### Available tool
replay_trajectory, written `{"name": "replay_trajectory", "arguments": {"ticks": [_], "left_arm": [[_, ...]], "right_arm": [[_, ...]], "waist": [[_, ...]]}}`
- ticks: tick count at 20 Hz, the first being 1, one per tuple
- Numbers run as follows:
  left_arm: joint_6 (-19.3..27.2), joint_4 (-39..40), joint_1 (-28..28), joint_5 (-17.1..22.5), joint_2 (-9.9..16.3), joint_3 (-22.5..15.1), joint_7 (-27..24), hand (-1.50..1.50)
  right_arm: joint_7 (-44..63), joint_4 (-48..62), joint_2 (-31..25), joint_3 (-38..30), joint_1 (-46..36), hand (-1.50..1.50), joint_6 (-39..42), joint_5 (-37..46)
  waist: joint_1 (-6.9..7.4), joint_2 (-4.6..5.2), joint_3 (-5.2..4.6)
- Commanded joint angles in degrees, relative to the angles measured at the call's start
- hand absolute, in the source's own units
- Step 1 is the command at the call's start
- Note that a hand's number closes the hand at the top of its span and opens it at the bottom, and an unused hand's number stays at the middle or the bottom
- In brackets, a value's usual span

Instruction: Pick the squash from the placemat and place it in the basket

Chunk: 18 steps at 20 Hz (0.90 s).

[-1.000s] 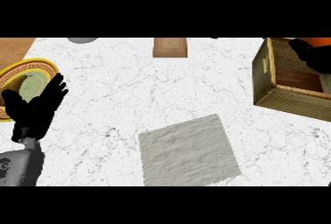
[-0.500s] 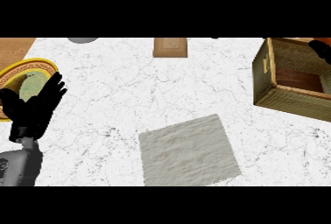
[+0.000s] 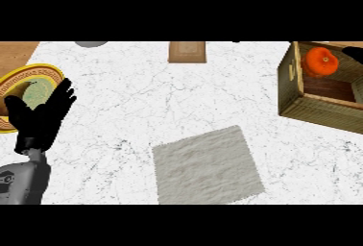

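orange squash (image 3: 320, 61) sits inside the wooden basket (image 3: 312, 111), right hand (image 3: 354, 54) just beside it, can't tell its fingers. left hand (image 3: 42, 115) rests open.

A kitchen: a white marbled surface (image 3: 177, 96) carries a grey placemat (image 3: 205, 166) right of the left hand (image 3: 42, 115), a patterned plate (image 3: 21, 86) beside it, and a wooden basket (image 3: 312, 108) far right.
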Motion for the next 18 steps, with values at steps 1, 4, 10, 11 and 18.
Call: {"name": "replay_trajectory", "arguments": {"ticks": [1,4,10,11,18], "left_arm": [[-1.27,-1.86,2.40,0.56,0.53,0.30,0.32,0.00],[-1.48,1.13,-0.84,0.93,1.82,1.81,-0.10,0.00],[-2.05,-2.34,1.07,1.54,1.04,0.69,2.14,0.00],[-0.20,-0.94,0.93,-0.75,0.34,-0.04,0.33,0.00],[-0.10,-1.58,1.47,0.41,0.02,0.80,1.31,0.00]], "right_arm": [[-5.65,8.20,-0.83,0.98,-1.33,-1.50,-5.13,0.03],[-7.31,9.80,-4.43,-0.09,-4.26,-1.50,-1.42,-4.34],[-5.15,10.30,-4.96,-8.79,-5.15,-1.50,-5.76,-10.75],[-6.52,9.51,-1.74,-9.39,-3.58,-1.50,-9.49,-11.27],[-7.63,13.08,-10.90,-23.65,0.26,-1.50,-3.73,-24.58]], "waist": [[0.26,-0.03,-0.01],[-0.03,-0.04,-0.02],[0.03,-0.18,0.02],[-0.19,-0.09,0.03],[-0.84,-0.21,0.05]]}}
